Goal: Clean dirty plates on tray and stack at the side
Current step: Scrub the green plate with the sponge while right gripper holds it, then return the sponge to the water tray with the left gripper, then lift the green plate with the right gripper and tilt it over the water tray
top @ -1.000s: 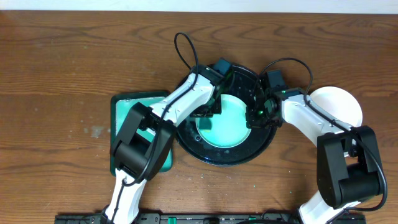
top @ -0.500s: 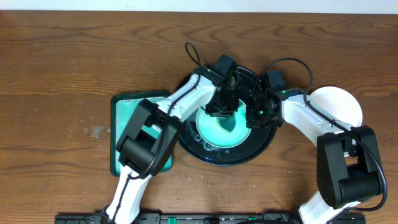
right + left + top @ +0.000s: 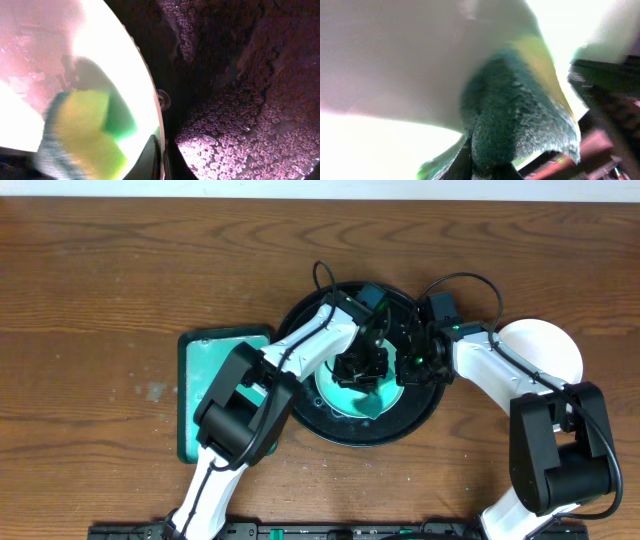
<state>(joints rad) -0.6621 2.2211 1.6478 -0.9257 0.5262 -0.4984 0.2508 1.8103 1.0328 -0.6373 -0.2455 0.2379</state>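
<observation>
At the middle of the wooden surface (image 3: 100,280) a round black tray (image 3: 420,418) is sitting, and a plate (image 3: 345,402) is resting inside it, showing pale teal from overhead. The left arm is reaching in from 8 o'clock, and its pincer (image 3: 360,368) is hanging over the middle of the plate, clamped on a sponge (image 3: 520,115). In the left wrist view the sponge's dark green scouring side is facing the camera, with a yellow layer along its far edge, and it is pressing against the plate's white face. The right arm is coming in from 4 o'clock, and its pincer (image 3: 412,365) is sitting at the plate's 3 o'clock edge. In the right wrist view the plate's rim is running down between the fingers, so the jaws are looking closed on that rim. The same view is showing the sponge as a yellow and green block against the plate toward 7 o'clock, while the tray's black inner wall, toward 3 o'clock, is glistening with fine droplets. A second, white plate (image 3: 545,345) is lying on the surface just outside the tray at 3 o'clock, partly under the right arm. A green rectangular board (image 3: 205,380) is lying at 9 o'clock of the tray, its near corner tucked under the left arm
</observation>
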